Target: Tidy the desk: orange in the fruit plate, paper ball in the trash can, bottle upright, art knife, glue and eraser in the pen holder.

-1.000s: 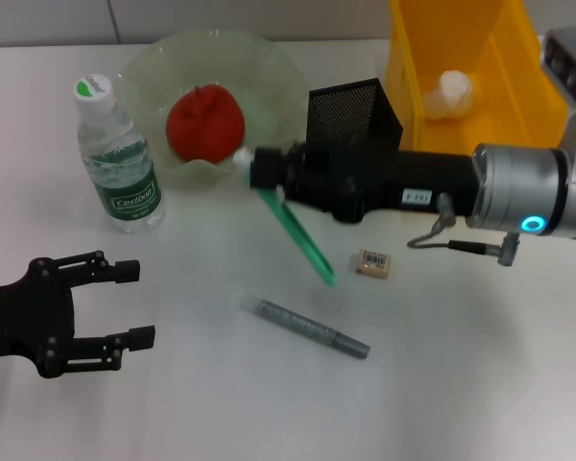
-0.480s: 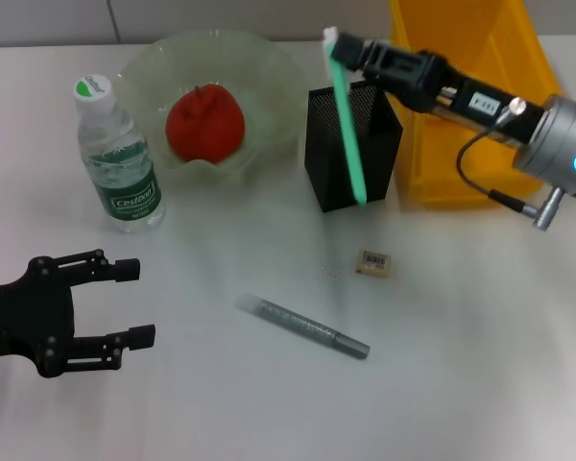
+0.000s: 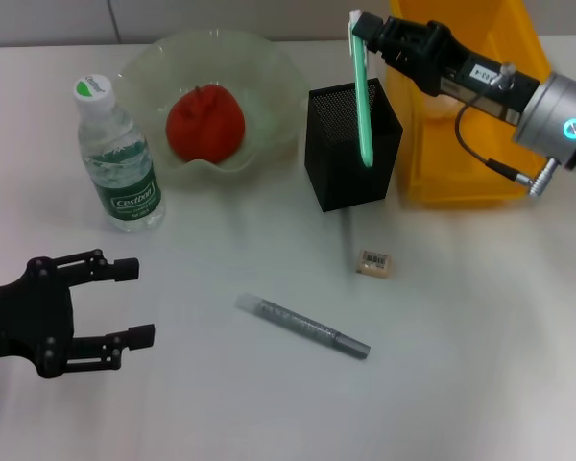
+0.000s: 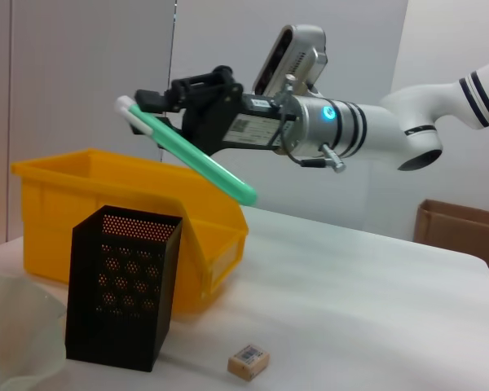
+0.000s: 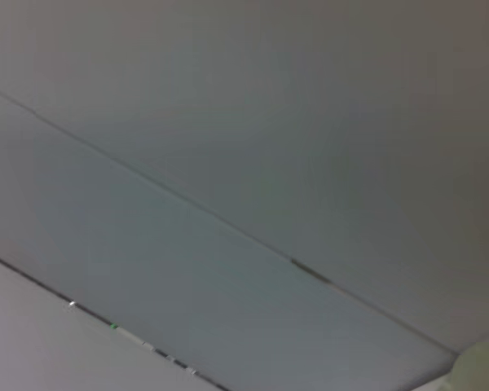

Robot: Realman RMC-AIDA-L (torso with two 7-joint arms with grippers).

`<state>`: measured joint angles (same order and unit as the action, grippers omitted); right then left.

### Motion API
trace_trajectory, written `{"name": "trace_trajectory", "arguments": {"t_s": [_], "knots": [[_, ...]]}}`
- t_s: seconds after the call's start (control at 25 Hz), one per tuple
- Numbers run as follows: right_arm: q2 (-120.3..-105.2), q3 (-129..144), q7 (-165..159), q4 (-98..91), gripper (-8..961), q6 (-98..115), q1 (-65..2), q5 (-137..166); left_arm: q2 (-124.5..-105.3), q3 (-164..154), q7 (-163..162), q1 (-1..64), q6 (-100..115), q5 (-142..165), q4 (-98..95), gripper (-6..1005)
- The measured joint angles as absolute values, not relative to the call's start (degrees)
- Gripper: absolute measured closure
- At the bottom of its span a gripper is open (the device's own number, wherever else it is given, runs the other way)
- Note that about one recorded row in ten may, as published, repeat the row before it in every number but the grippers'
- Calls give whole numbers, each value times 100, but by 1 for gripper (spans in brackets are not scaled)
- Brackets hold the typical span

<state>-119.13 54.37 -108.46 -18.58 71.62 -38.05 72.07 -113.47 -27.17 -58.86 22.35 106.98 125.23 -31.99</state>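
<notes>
My right gripper (image 3: 372, 35) is shut on the white-capped end of a long green stick (image 3: 364, 101) and holds it tilted, tip down, above the black mesh pen holder (image 3: 341, 184). In the left wrist view the green stick (image 4: 202, 160) hangs clear above the holder (image 4: 122, 289). A grey stick (image 3: 302, 327) and a small eraser (image 3: 373, 262) lie on the desk. The bottle (image 3: 117, 158) stands upright. The reddish orange (image 3: 204, 122) sits in the pale fruit plate (image 3: 269, 67). My left gripper (image 3: 134, 303) is open and empty at the near left.
A yellow bin (image 3: 461, 134) stands right of the pen holder, partly covered by my right arm; the paper ball is hidden. The eraser also shows in the left wrist view (image 4: 248, 361). The right wrist view shows only a blank grey surface.
My right gripper swung the green stick back and to the right, and now holds it steeper over the pen holder. The left arm has not moved.
</notes>
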Motion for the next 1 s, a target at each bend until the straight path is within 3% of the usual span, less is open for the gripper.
{"name": "trace_trajectory", "arguments": {"t_s": [1.0], "knots": [[-11931,5352,-9893,-2053,697,5983,-4113,7074,-11342,-2654,-5871,2177,10699,12524,-3199,201]]}}
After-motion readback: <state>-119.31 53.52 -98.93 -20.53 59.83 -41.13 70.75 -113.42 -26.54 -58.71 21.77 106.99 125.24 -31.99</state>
